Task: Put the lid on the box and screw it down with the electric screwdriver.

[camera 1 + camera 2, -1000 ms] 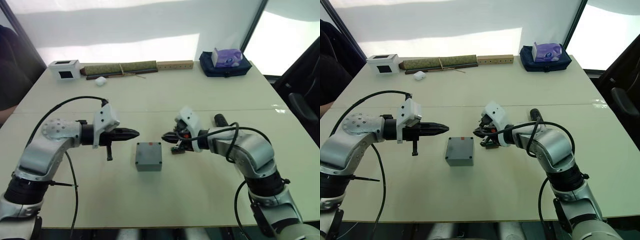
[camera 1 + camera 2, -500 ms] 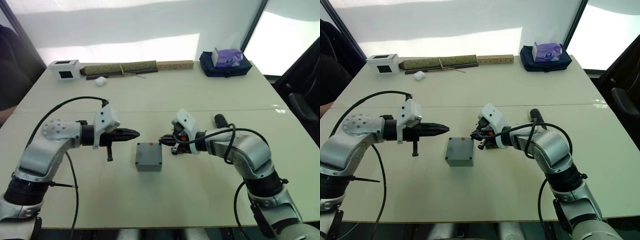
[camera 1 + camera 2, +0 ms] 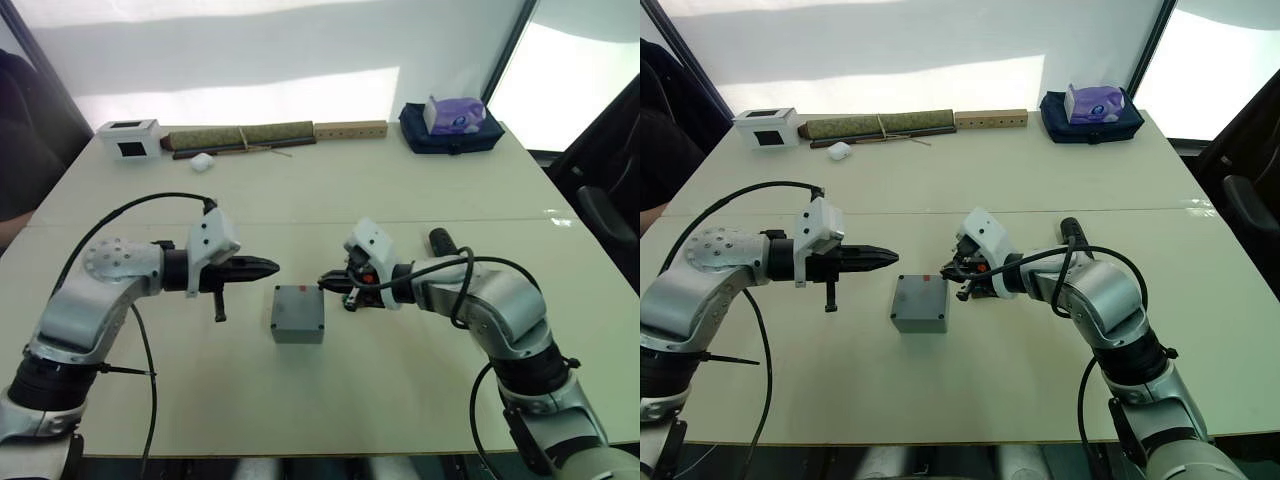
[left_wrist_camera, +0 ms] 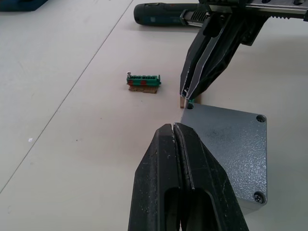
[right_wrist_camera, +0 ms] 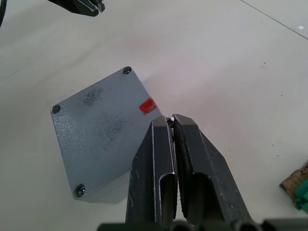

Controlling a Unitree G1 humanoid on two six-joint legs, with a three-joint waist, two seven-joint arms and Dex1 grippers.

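The grey box [image 3: 297, 328] stands mid-table with the lid [image 5: 101, 125] lying on it, red mark at its far edge. Screw heads show in three lid corners [image 5: 127, 70]. My right gripper [image 5: 169, 119] hovers at the corner by the red mark, shut on a tiny metal screw. Just off the box's left side, my left gripper [image 3: 272, 267] is shut and empty, pointing toward the right gripper. The black electric screwdriver [image 3: 440, 240] lies on the table behind my right forearm, also seen as the screwdriver [image 4: 163, 13].
A small green circuit piece [image 4: 143, 82] lies just to the right of the box. Along the far edge are a white box with a dark window [image 3: 128, 138], a small white item [image 3: 201, 161], a green roll [image 3: 240, 135], a wooden strip [image 3: 350, 129] and a blue pouch [image 3: 450, 130].
My right gripper has crept a little left and down to the box's far right corner, then held. The left arm and the box have not moved.
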